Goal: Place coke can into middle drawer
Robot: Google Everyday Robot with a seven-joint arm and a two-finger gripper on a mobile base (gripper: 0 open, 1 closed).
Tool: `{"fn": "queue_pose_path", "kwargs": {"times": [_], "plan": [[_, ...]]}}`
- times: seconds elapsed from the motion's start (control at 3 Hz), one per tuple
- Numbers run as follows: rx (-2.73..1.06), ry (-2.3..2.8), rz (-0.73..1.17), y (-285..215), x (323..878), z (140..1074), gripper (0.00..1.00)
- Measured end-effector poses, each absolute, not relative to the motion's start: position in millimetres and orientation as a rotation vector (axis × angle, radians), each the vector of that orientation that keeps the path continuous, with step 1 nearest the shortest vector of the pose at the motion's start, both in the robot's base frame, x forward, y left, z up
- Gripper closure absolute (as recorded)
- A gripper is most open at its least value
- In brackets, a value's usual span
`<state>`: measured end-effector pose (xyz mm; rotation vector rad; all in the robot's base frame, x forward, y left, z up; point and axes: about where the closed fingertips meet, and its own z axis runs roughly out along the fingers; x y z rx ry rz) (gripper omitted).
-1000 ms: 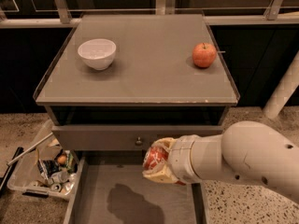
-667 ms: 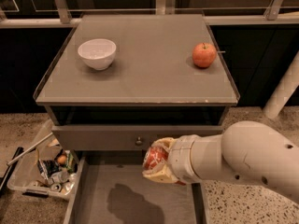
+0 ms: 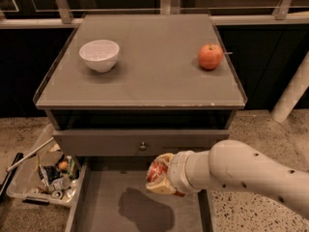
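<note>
The red coke can (image 3: 155, 173) is held in my gripper (image 3: 159, 175), which is shut on it at the end of the white arm coming in from the right. The can hangs above the open middle drawer (image 3: 106, 197), over the back right part of its flat grey floor. A dark shadow of can and gripper lies on the drawer floor just below and to the left. The can does not touch the floor.
A grey drawer front with a small round knob (image 3: 142, 146) sits just behind the can. On the cabinet top (image 3: 154, 76) stand a white bowl (image 3: 99, 55) and a red-orange apple (image 3: 210, 57). A clear bin of clutter (image 3: 46, 175) lies on the floor at left.
</note>
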<state>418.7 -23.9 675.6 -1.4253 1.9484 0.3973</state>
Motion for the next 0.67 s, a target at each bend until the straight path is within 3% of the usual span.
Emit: {"fn": "queue_pose_path", "kwargs": {"times": [0.67], "plan": [[-1.26,2.04,0.496,-38.4,444.1,542.1,1.0]]}}
